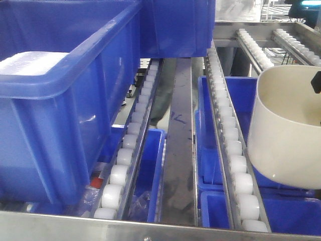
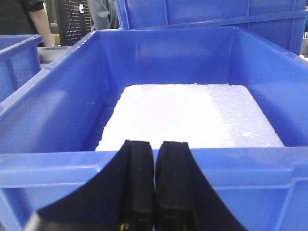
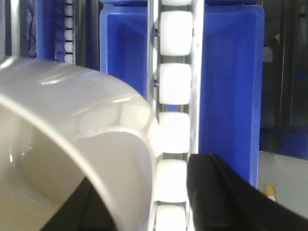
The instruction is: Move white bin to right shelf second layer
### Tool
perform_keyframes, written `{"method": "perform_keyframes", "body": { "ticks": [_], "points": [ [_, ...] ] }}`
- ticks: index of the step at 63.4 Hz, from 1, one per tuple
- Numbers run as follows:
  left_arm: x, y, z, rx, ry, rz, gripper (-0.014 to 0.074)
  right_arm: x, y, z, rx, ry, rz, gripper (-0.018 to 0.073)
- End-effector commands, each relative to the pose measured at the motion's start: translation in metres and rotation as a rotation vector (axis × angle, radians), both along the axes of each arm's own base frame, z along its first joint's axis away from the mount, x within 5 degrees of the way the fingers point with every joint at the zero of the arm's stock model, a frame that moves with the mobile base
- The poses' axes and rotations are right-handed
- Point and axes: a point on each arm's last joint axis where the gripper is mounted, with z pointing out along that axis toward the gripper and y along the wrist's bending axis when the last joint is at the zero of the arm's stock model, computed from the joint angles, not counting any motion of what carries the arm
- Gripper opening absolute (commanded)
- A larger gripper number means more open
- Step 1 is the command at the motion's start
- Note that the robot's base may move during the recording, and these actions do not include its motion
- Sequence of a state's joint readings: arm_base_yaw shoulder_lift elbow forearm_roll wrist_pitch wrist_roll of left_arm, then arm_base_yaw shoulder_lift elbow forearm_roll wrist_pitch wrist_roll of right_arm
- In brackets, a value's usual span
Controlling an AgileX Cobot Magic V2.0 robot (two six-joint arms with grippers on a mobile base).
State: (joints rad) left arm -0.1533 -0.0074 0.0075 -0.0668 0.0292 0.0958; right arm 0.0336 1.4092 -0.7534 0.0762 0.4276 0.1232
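The white bin [image 1: 286,130] is at the right edge of the front view, tilted, with its mouth facing right. It sits just right of a sloping roller rail [image 1: 239,170] of the right shelf. What it rests on is hidden. My right gripper [image 3: 144,168] is open and straddles the white bin [image 3: 96,139] wall. One finger is inside the tub. The outer finger [image 3: 216,192] stands apart from the wall, with white rollers [image 3: 174,130] showing in the gap. My left gripper [image 2: 155,144] is shut on nothing, at the near rim of a blue crate [image 2: 57,163].
The big blue crate [image 1: 60,85] on the left holds a white foam slab [image 2: 192,115]. A second blue crate [image 1: 175,25] stands behind it. Lower blue crates [image 1: 220,115] lie under the rails. More roller rails [image 1: 256,50] run at the back right. A steel frame bar [image 1: 150,226] crosses the front.
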Motion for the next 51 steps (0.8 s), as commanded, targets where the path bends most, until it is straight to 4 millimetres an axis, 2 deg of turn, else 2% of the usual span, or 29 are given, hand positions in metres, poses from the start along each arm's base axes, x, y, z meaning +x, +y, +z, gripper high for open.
{"method": "perform_keyframes", "body": {
  "ticks": [1, 38, 51],
  "points": [
    [0.0, 0.0, -0.002, -0.027, -0.07, 0.002, 0.0085, 0.004, -0.001, 0.024, 0.006, -0.127, -0.01, 0.0407],
    [0.0, 0.0, -0.002, -0.027, -0.07, 0.002, 0.0085, -0.002, -0.001, 0.035, 0.013, -0.169, -0.014, 0.0407],
    [0.0, 0.0, -0.002, -0.027, -0.07, 0.002, 0.0085, -0.008, -0.002, 0.049, 0.016, -0.226, -0.014, 0.0407]
  ]
}}
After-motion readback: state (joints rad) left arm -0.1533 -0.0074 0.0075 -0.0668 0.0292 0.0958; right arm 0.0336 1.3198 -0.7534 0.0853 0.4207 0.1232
